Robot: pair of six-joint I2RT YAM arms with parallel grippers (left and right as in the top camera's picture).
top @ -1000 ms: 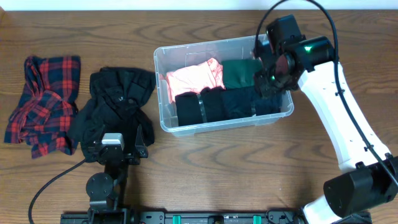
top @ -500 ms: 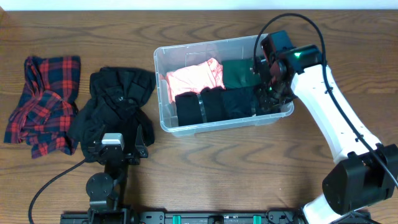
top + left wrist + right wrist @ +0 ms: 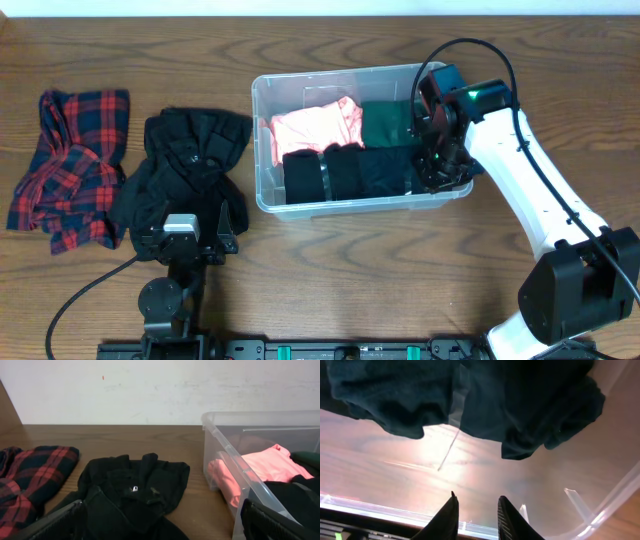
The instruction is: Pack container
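Overhead, we find a red plaid shirt (image 3: 70, 165) crumpled by the desk's left edge, with a black garment (image 3: 190, 160) just beside it. Our left gripper (image 3: 160, 525) sits low at that black heap's near side, jaws spread wide, released. Right of the desk's centre, nearer the back edge, stands the container (image 3: 350, 203), holding a pink garment (image 3: 315, 125), a green garment (image 3: 385, 115) and dark folded pieces (image 3: 340, 172) along its front wall. Our right gripper (image 3: 476, 510) is down inside its right end, fingers narrowly parted, grasping nothing, dark cloth ahead of them
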